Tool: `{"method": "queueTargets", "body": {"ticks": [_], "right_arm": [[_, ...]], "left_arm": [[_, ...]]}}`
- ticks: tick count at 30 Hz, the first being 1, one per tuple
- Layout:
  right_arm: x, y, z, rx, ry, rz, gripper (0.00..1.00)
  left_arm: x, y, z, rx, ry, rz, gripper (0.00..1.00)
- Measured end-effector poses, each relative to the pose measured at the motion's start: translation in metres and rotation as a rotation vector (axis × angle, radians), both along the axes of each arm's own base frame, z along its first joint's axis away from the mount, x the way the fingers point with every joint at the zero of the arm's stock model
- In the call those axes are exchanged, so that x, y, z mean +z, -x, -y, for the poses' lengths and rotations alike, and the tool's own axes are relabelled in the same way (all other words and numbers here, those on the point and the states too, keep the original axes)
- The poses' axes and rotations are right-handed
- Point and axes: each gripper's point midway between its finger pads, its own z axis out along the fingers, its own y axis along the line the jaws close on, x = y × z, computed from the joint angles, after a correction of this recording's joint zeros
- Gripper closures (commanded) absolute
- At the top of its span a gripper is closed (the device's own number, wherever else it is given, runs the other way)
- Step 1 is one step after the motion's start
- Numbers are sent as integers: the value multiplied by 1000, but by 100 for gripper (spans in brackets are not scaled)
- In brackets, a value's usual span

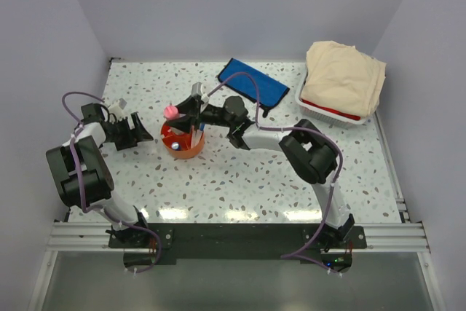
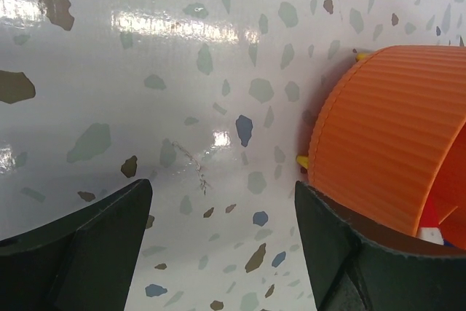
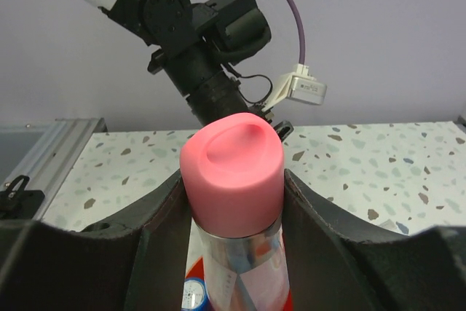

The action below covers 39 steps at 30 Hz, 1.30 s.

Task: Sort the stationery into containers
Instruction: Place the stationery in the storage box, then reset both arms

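The round orange tub stands left of the table's centre, with pens upright inside it. My right gripper is shut on a thick pink-capped tube, held over the tub's far rim. In the right wrist view the pink-capped tube fills the gap between the fingers, and a blue-capped item shows below it. My left gripper stands open just left of the tub, holding nothing. In the left wrist view the orange tub touches or nearly touches the right finger. The blue pouch lies flat at the back centre.
A white basket with something red under beige cloth in it stands at the back right. Grey walls close off the table's left, back and right. Small yellow bits show at the tub's base.
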Motion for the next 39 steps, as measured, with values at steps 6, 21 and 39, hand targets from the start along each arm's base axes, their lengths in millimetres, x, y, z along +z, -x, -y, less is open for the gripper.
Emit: {"method": "queueTargets", "body": {"ticks": [6,21,39], "right_arm": [[-19,-4,-3,-6,12,-10,100],[-66,-8,2,-49,22,-39,46],[70,-40,37,-333,108,6,1]], "left_arm": [[-4,1,0,0,4,-14,16],[-6,3,-1,-13,-11,-18,16],[44,-12,-2,2,-35,133,14]]}}
